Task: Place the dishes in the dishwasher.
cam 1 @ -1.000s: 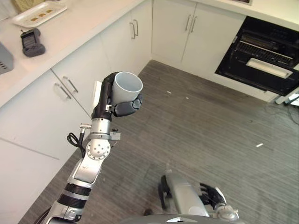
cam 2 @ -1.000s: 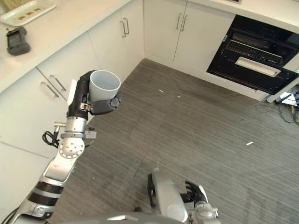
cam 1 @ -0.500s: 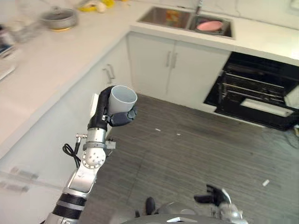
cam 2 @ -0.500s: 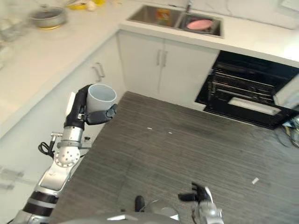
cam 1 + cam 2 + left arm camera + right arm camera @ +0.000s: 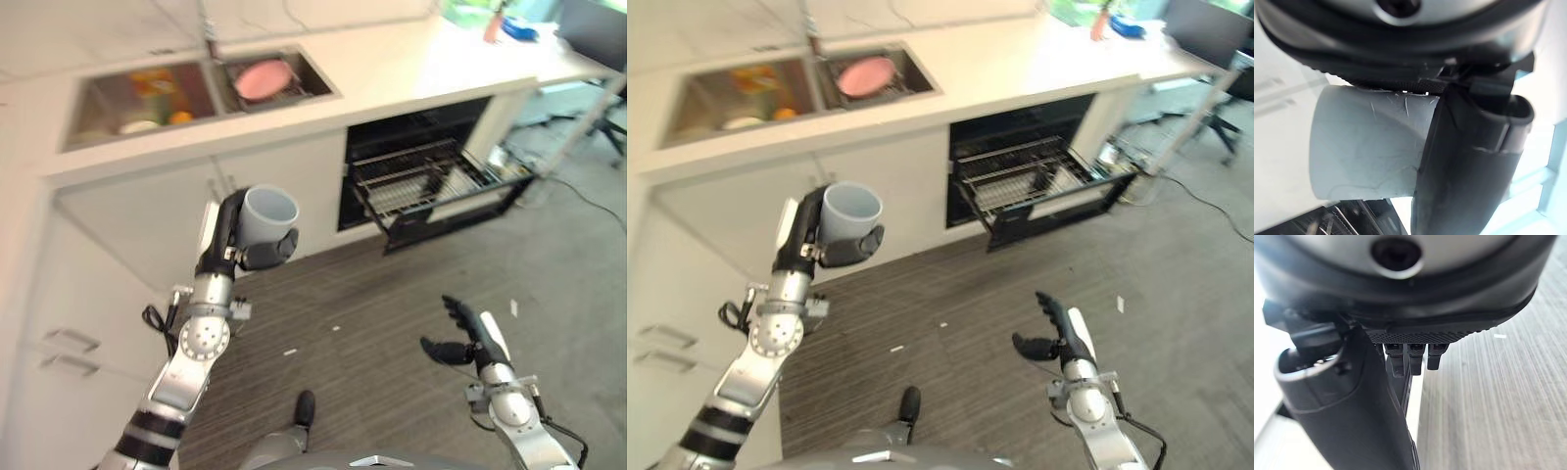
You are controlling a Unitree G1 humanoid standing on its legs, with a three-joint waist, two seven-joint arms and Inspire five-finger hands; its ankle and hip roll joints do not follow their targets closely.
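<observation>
One dish is in play right now, but start w/ the big stuff: your dishwasher (image 5: 431, 191) sits under the counter (image 5: 411, 69), door dropped and lower rack (image 5: 1019, 181) slid out over it — that's why it's reachable from the floor side, and it reads as ready to load. Left of it is the sink (image 5: 196, 88), w/ a pink plate (image 5: 263, 78) in one basin and some yellow/orange bits in the other; probably more dishes for later. Your left hand (image 5: 245, 240) is clenched round the grey cup (image 5: 269, 211), thumb across the front, fingers behind the wall. It's held upright, mouth up, chest-high in front of the white cabinet doors (image 5: 147, 225) — well apart from the rack, so you're in the carry, not the placing. Upright hold keeps the grip stable while you walk. Your right hand (image 5: 1063, 338) hangs low over the floor, fingers straight and relaxed, holding nothing — free to steady the rack if you need it
</observation>
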